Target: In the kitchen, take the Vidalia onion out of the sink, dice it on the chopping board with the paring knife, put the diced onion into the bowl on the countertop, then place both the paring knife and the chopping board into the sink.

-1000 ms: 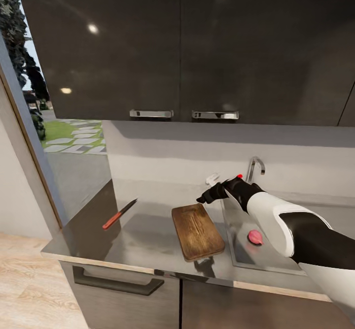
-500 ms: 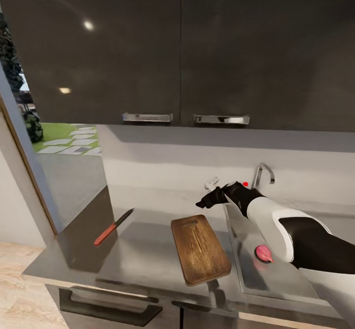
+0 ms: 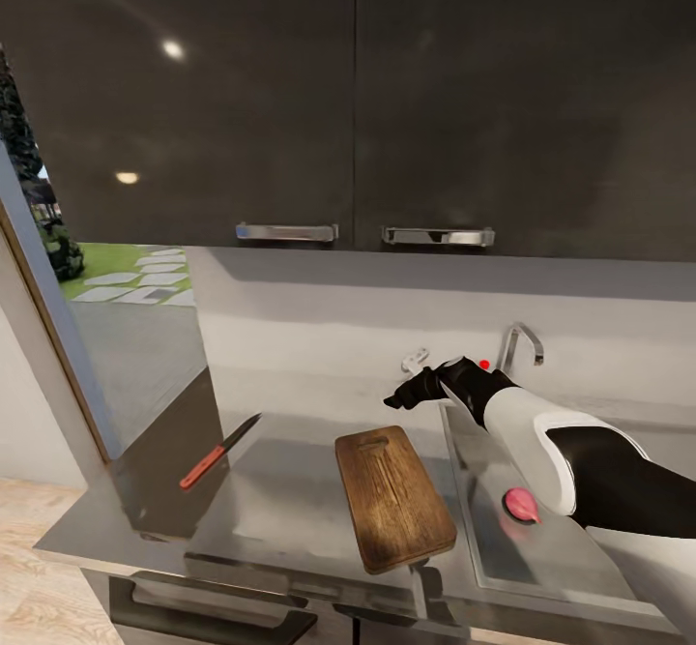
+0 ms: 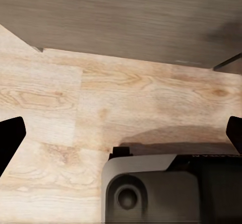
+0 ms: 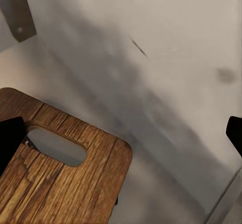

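The right pincer (image 3: 398,398) hangs spread and empty above the counter (image 3: 280,490), between the far end of the chopping board (image 3: 393,497) and the back wall. The onion (image 3: 521,504) lies in the sink (image 3: 488,539) toward the front edge, below the right forearm, so the right arm is nearer. It looks small, pink and roundish, with no clear long axis. The left pincer (image 4: 121,133), also spread, faces the wood floor (image 4: 75,103).

Kitchen: dark cabinets (image 3: 290,94), grey countertop (image 3: 280,490), sink (image 3: 493,539), faucet (image 3: 520,345).

Pink onion (image 3: 521,504) in sink (image 3: 541,568); brown chopping board (image 3: 393,497), red-handled paring knife (image 3: 219,451) on countertop (image 3: 280,490).
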